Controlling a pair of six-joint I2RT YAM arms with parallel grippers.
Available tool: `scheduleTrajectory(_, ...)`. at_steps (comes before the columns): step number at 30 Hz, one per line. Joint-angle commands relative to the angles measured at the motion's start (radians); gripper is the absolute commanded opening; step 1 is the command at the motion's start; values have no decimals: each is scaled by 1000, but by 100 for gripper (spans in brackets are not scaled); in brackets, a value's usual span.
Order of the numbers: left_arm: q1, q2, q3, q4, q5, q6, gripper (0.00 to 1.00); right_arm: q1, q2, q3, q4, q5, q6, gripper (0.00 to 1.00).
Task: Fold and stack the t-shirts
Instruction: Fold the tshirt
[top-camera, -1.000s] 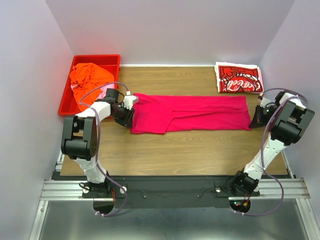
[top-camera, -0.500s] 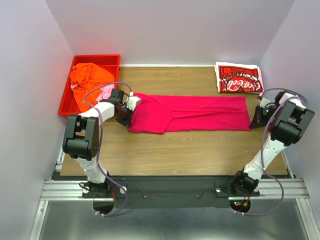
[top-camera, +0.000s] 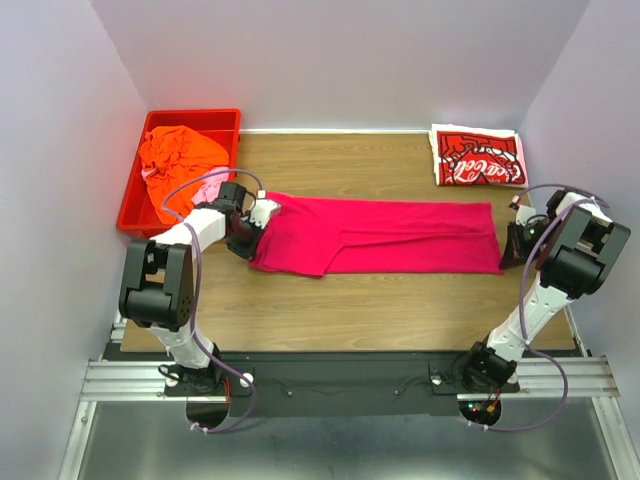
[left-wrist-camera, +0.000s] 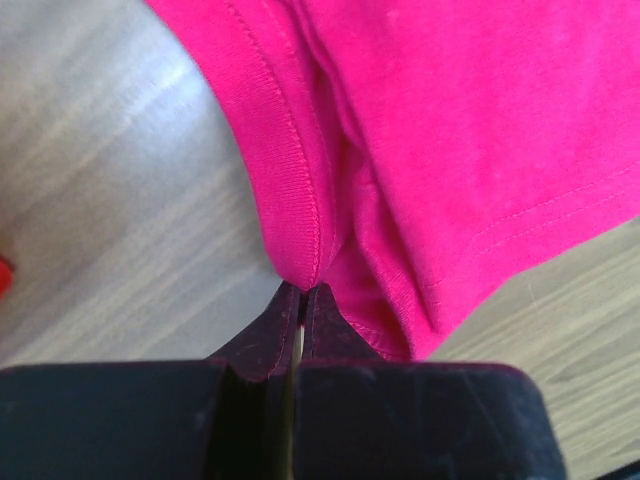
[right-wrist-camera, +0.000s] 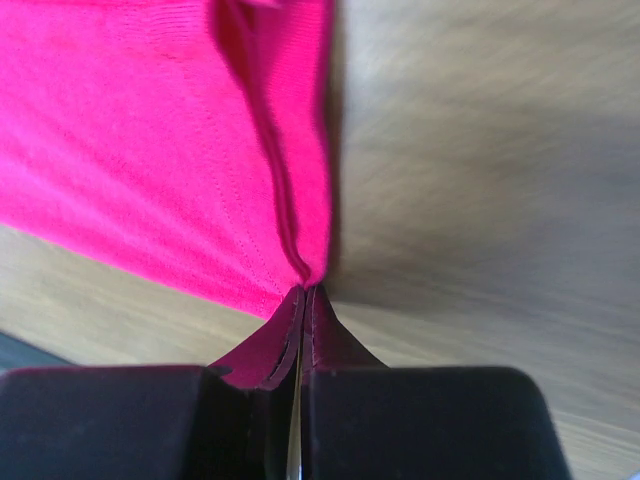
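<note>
A magenta-pink t-shirt (top-camera: 380, 235) lies as a long band across the middle of the table. My left gripper (top-camera: 252, 228) is shut on its left edge; the left wrist view shows a cloth fold (left-wrist-camera: 300, 190) pinched at the left gripper's (left-wrist-camera: 303, 290) tips. At the band's right end my right gripper (top-camera: 506, 245) is shut on the hem, seen pinched at the right gripper's (right-wrist-camera: 303, 290) tips, with the shirt (right-wrist-camera: 150, 140) spreading away. A folded red-and-white Coca-Cola t-shirt (top-camera: 477, 156) lies at the back right. Orange (top-camera: 175, 155) and light pink (top-camera: 205, 186) shirts sit in the bin.
A red plastic bin (top-camera: 220, 120) stands at the back left corner. Bare wooden tabletop (top-camera: 380, 310) stretches in front of the pink shirt. Walls close in the left, back and right sides.
The left gripper has shut on the shirt's left edge. The shirt has shifted slightly toward the near side and left, stretched between both grippers.
</note>
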Motion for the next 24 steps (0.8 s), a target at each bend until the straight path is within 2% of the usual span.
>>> scheduleTrajectory(1, 5, -80, -13, -60, 39, 42, 11, -4, -36, -33, -22, 31, -86, 1)
scheduleTrajectory(2, 5, -85, -8, -62, 44, 41, 24, -4, -29, -26, -39, 25, -89, 5)
scheduleTrajectory(4, 5, -100, 24, -85, 64, 59, 34, -4, -21, 3, -85, 5, -95, 16)
scheduleTrajectory(5, 6, -125, 36, -93, 84, 64, 41, -4, -29, 12, -95, -3, -95, 27)
scheduleTrajectory(7, 3, -166, 73, -126, 131, 98, 48, -4, -47, 53, -135, -32, -97, 42)
scheduleTrajectory(13, -32, -237, 78, -175, 147, 179, 48, -1, -96, 187, -201, -95, -104, 45)
scheduleTrajectory(17, -32, -200, 65, -208, 205, 162, 45, 55, -160, 225, -232, -172, -63, 43)
scheduleTrajectory(20, -32, -177, 38, -200, 301, 122, 45, 165, -214, 189, -223, -251, 9, 43)
scheduleTrajectory(21, -32, -169, 32, -197, 311, 100, 45, 239, -228, 172, -185, -270, 38, 43)
scheduleTrajectory(24, -32, -131, 16, -174, 318, 72, 45, 351, -274, 80, -93, -348, 181, 43)
